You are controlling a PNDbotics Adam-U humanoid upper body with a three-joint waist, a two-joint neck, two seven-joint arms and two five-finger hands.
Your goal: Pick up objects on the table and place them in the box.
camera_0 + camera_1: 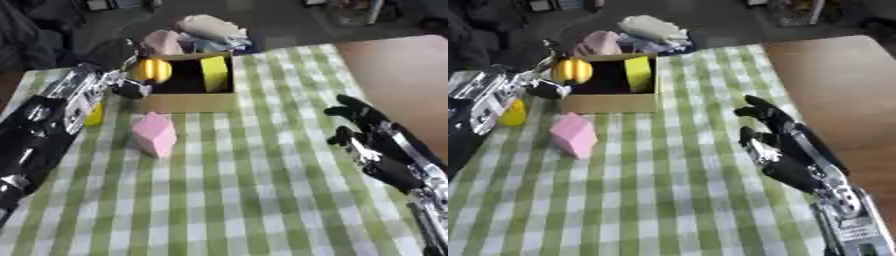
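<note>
A brown cardboard box [192, 102] stands at the far middle of the checked table, with a yellow block [214, 73] leaning inside it. My left hand [118, 67] is at the box's left rim, shut on a round yellow-orange object [154, 70] held over the box opening. A pink block [155, 134] stands on the cloth in front of the box. A small yellow object [513, 113] lies left of it, partly hidden by my left arm. My right hand [372, 142] hovers open at the right, fingers spread, holding nothing.
Pink and pale bundles of cloth [197, 32] lie beyond the box at the table's far edge. Bare brown tabletop [402, 70] shows to the right of the green checked cloth [236, 200].
</note>
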